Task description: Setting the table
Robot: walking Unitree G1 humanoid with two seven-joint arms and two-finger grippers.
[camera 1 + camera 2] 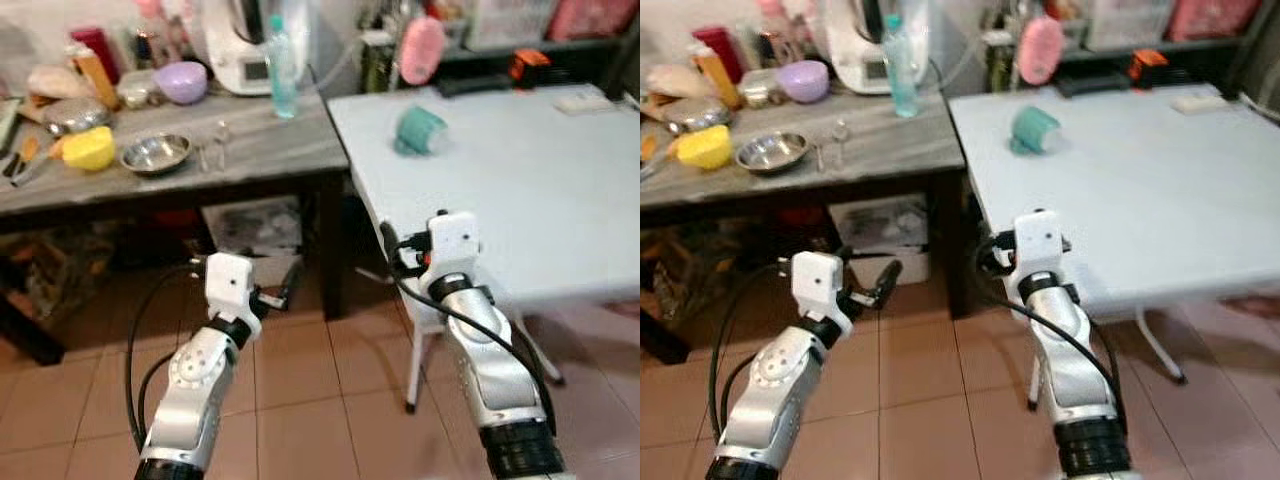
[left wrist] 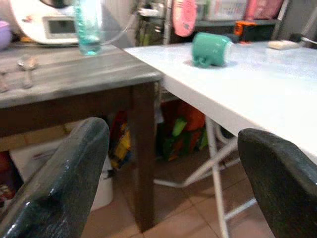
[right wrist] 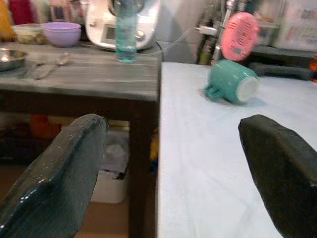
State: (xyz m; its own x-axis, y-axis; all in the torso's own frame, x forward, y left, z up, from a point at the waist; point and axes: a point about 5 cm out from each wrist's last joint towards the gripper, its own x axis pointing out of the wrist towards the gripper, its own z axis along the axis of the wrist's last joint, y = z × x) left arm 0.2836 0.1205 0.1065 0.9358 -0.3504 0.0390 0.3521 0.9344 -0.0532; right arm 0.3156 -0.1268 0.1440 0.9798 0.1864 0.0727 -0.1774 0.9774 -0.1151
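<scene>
Both silver arms reach forward over the tiled floor. The left end effector and right end effector gape wide, empty. A teal mug lies tipped on the white surface.

Both grippers hung w/ fingers spread, above tabletop level. Ahead of the right gripper the white table lay bare up to a teal mug on its side. Ahead of the left gripper, a dark table leg stood between a white box and white table legs.
</scene>
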